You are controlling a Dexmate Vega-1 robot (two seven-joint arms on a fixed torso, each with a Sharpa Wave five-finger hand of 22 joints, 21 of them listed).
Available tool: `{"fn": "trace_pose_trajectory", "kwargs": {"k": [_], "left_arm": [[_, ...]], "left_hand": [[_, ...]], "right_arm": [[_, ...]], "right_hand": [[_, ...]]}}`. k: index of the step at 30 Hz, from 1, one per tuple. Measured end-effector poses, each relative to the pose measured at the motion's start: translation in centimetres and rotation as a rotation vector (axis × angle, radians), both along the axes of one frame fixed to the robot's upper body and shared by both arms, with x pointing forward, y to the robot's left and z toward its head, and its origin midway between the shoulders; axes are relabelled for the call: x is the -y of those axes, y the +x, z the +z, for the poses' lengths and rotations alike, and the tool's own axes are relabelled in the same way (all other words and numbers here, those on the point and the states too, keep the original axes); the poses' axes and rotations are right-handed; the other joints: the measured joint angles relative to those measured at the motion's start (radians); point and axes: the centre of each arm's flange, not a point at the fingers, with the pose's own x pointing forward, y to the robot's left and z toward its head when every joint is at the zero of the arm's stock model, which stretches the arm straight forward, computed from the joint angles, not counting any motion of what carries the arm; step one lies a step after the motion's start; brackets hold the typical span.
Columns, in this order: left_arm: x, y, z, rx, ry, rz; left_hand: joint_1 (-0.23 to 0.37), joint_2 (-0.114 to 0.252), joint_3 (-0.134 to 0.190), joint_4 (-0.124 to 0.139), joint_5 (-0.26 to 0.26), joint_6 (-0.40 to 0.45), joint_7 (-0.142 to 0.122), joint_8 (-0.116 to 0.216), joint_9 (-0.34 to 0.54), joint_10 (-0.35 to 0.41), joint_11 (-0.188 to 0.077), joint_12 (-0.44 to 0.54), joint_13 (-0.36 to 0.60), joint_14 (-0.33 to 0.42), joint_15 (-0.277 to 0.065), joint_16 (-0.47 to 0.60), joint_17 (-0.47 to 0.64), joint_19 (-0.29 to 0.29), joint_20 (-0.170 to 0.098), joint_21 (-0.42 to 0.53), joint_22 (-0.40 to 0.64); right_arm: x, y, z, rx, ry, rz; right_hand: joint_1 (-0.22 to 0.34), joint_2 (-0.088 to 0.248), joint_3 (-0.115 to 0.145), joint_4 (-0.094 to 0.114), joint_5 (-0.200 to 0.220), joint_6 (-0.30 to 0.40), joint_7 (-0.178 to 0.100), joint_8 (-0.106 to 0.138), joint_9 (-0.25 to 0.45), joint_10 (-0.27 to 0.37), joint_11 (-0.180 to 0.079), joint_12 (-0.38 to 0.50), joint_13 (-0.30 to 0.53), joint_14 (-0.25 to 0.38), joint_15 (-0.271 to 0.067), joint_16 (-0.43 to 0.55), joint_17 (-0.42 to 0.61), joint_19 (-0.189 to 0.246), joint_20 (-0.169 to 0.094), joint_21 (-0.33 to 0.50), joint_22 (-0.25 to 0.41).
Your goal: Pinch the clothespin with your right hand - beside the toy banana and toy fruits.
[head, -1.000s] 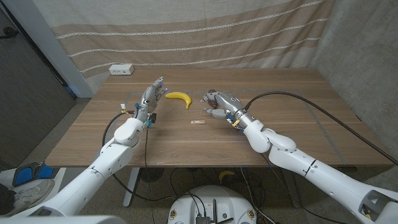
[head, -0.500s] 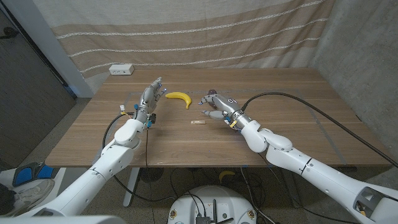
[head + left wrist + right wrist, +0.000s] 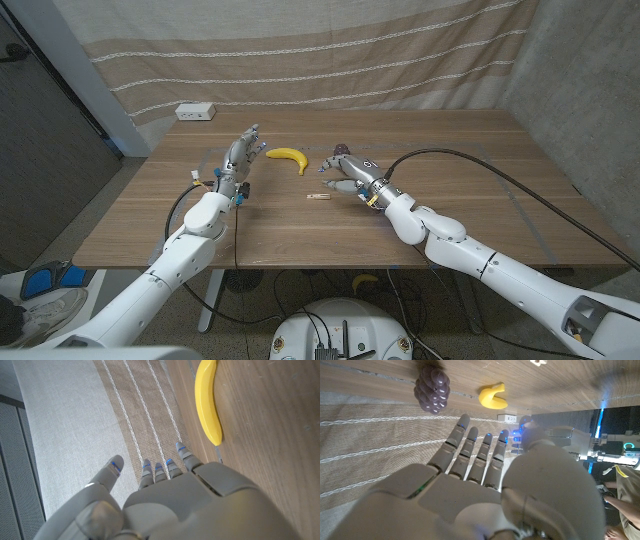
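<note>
The wooden worktop [image 3: 460, 190] spreads out in front of me, with a striped curtain [image 3: 300, 50] hanging behind its far edge. My right arm reaches in over the middle of it, and my right hand [image 3: 347, 171] hovers there with fingers spread apart and nothing in its grasp. My left hand [image 3: 240, 158] stands raised near the left side, its fingers apart too and holding nothing. A white power strip [image 3: 195, 112] lies at the far left edge, well apart from everything else. The toy banana [image 3: 288, 156] lies between my two hands, toward the far side. Just beyond my right hand's fingers sits a purple toy grape bunch [image 3: 431, 391], seen from my right wrist with the banana to its left. The clothespin [image 3: 317, 196], small and pale, lies flat on the wood just beside my right hand, on its left and a little nearer to me, not touched by any finger.
</note>
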Motion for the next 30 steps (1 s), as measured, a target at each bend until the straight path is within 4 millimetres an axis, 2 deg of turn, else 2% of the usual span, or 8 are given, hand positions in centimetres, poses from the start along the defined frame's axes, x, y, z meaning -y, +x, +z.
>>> {"fn": "trace_pose_trajectory", "kwargs": {"k": [4,7,10,20,24,30], "left_arm": [[-0.1,0.1,0.1,0.002,-0.003,0.000],[-0.2,0.1,0.1,0.005,-0.008,-0.001],[-0.3,0.2,0.1,0.005,-0.012,0.001],[-0.6,0.5,0.1,0.004,-0.022,0.007],[-0.7,0.6,0.2,0.006,-0.020,0.006],[-0.8,0.7,0.4,0.010,-0.016,0.000]], "left_hand": [[0.003,-0.003,0.002,0.006,-0.001,0.003,-0.003,0.000,0.000,0.005,-0.005,0.000,0.000,0.000,0.000,0.000,0.000,0.000,0.000,0.000,0.000],[-0.013,-0.001,-0.030,0.038,-0.009,0.011,-0.011,0.000,0.000,0.011,-0.011,0.000,0.000,0.000,0.000,0.005,0.008,0.000,0.000,0.000,0.000],[-0.031,-0.010,-0.043,0.051,-0.009,0.011,-0.011,0.000,0.000,0.011,-0.011,0.000,0.000,0.000,0.000,0.005,0.010,0.000,0.000,0.000,0.000],[-0.041,-0.020,-0.051,0.059,-0.009,0.007,-0.015,0.000,0.000,0.011,-0.011,0.000,0.000,0.000,0.000,0.005,0.007,-0.001,0.001,0.000,0.000],[-0.052,-0.023,-0.056,0.063,-0.009,0.012,-0.020,0.000,0.000,0.011,-0.011,0.000,0.000,0.000,0.000,0.005,0.007,0.000,0.008,0.000,-0.002],[-0.053,-0.024,-0.056,0.063,-0.009,0.007,-0.025,0.000,0.000,0.011,-0.011,0.000,0.000,0.000,0.000,0.005,0.007,-0.005,0.013,0.000,-0.003]], "right_arm": [[-0.1,0.3,-0.2,-0.005,-0.011,-0.007],[-0.2,0.4,-0.3,-0.010,-0.018,-0.009],[-0.3,0.6,-0.4,-0.015,-0.026,-0.016],[-0.5,1.1,-0.9,-0.031,-0.052,-0.030],[-0.6,1.3,-1.2,-0.036,-0.061,-0.037],[-0.7,1.4,-1.4,-0.034,-0.071,-0.047]], "right_hand": [[0.000,0.000,-0.002,0.002,0.000,0.000,0.000,0.000,0.000,0.000,0.000,0.000,0.000,0.000,0.000,0.000,0.000,0.000,0.000,0.000,0.000],[0.000,0.000,-0.002,0.002,0.000,0.000,0.000,0.000,0.000,-0.004,0.004,0.000,0.000,0.000,0.000,0.000,0.000,0.000,0.000,0.000,0.000],[0.000,0.000,-0.006,0.006,0.000,0.000,0.000,0.000,0.000,-0.004,0.004,0.000,0.000,-0.004,0.004,0.000,0.000,0.000,0.000,0.000,0.000],[-0.003,0.002,-0.020,0.001,-0.001,0.000,0.000,0.000,0.000,-0.004,0.004,0.000,0.000,-0.004,0.003,0.000,0.000,0.000,0.000,0.000,0.000],[-0.003,0.002,-0.029,-0.008,-0.001,0.000,0.000,-0.005,0.000,-0.008,0.000,0.000,0.000,-0.008,0.000,0.000,-0.003,0.000,0.000,0.000,-0.001],[0.020,-0.021,-0.033,-0.012,0.000,-0.009,-0.009,-0.010,0.000,-0.012,-0.004,-0.008,0.005,-0.008,0.000,0.000,-0.008,0.000,0.000,0.000,-0.003]]}}
